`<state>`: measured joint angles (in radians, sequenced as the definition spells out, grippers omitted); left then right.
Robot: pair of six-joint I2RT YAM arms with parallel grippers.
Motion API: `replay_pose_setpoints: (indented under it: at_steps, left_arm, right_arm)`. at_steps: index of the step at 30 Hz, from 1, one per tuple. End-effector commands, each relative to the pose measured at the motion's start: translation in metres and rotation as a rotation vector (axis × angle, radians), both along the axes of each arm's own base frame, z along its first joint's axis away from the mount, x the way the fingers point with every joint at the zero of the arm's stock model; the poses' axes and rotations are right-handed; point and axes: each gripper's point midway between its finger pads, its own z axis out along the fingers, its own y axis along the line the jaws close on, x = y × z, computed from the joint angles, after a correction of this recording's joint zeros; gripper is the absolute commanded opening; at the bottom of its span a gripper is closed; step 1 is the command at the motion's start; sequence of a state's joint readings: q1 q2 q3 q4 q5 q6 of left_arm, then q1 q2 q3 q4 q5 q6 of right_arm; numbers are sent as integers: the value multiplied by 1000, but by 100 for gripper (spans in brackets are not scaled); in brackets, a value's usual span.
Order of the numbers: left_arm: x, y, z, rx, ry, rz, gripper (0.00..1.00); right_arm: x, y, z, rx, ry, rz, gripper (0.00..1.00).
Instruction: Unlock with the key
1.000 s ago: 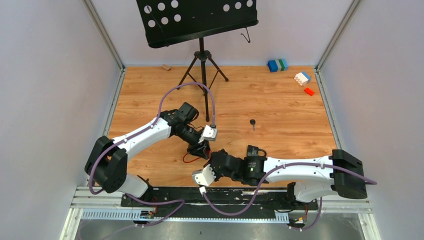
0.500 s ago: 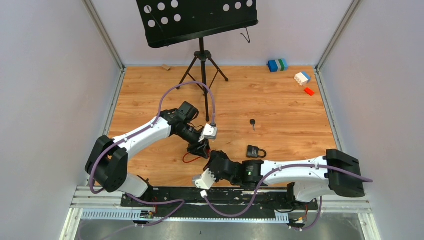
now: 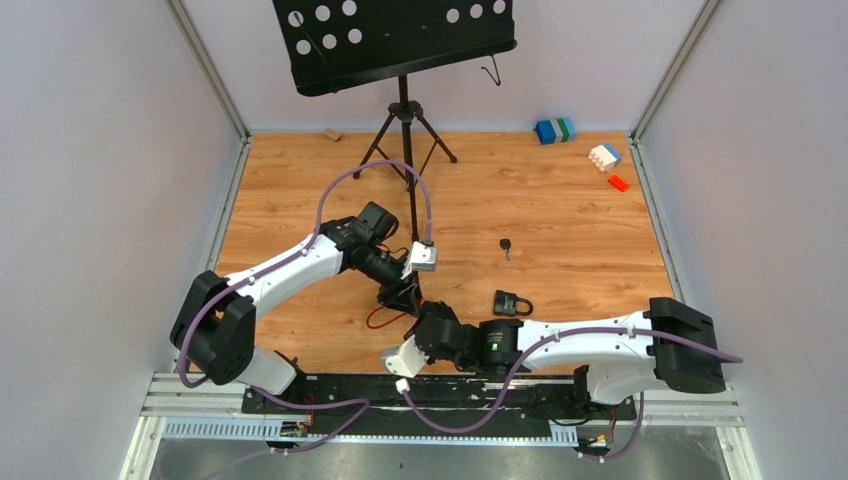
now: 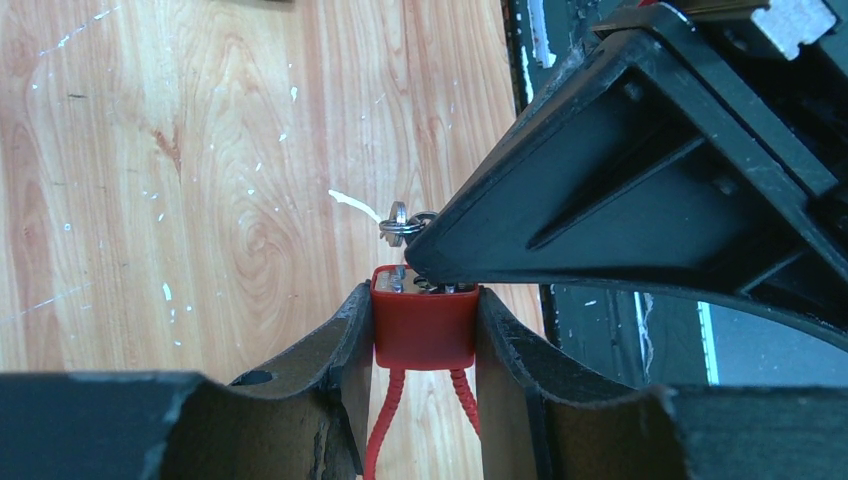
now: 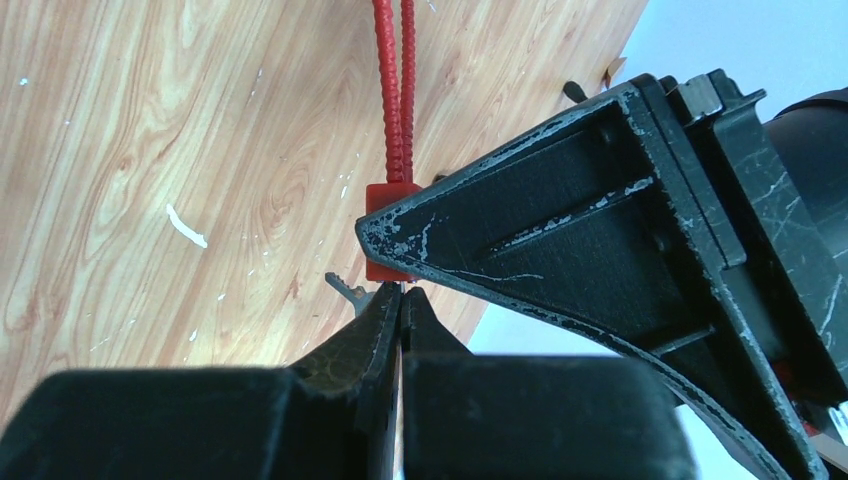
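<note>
Setting: wooden worktop (image 3: 560,220) walled in pale panels, with a black music stand (image 3: 395,35) at its far edge.
Left pincer: the left pincer (image 4: 424,300) is set part-way closed, its two fingers clamping the sides of a red padlock (image 4: 424,330) body and holding it above the wood.
Right pincer: the right pincer (image 5: 400,300) is pinched fully together on the key (image 5: 348,288), whose toothed edge pokes out just beside the fingertips.
Contact: the two pincers meet tip to tip close to the near edge of the worktop, about mid-width. The key sits against the top face of the padlock, with a small key ring (image 4: 397,219) showing just above it.
Unclear: whether the blade is seated in the keyway is hidden by the right finger.
Lock detail: a red cable shackle (image 5: 393,90) runs out of the body, away from the key.
Step in hand: mating the key with the lock, most likely at or just after insertion.
Next move: the right pincer opens to let go of the key, then closes again for a new grip, while the left grip stays firm.
Risk: the blade could bind or slip out of the thin pinch.
Further out: a black padlock (image 3: 511,303) lies toward the near edge, and a loose black key (image 3: 506,246) lies around the middle.
Far right corner: coloured blocks (image 3: 555,130).
</note>
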<state>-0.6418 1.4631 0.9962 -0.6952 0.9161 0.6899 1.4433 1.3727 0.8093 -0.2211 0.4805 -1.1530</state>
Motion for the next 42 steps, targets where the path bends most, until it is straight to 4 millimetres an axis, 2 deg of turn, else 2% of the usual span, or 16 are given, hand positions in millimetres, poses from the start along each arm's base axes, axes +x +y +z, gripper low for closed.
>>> replay_pose_setpoints:
  at_steps: [1,10,17,20,31,38,42]
  left_arm:
    - [3,-36,54,-233,-68,-81,0]
    - [3,-35,52,-235,-87,-91,0]
    - [11,-31,47,-221,-118,-79,0]
    - [15,-30,46,-221,-127,-74,0]
    - [18,-28,45,-214,-136,-80,0]
    - [16,-27,45,-217,-133,-87,0]
    - [14,-27,45,-221,-128,-91,0]
  right_arm:
    - [-23,47,45,232,110,91,0]
    - [-18,40,48,264,140,77,1]
    - [-9,22,52,286,161,50,26]
    - [-4,13,55,292,166,38,41]
    - [-6,-8,63,308,210,48,59]
    - [3,-18,62,309,210,15,62]
    - [9,-24,62,309,216,-2,57]
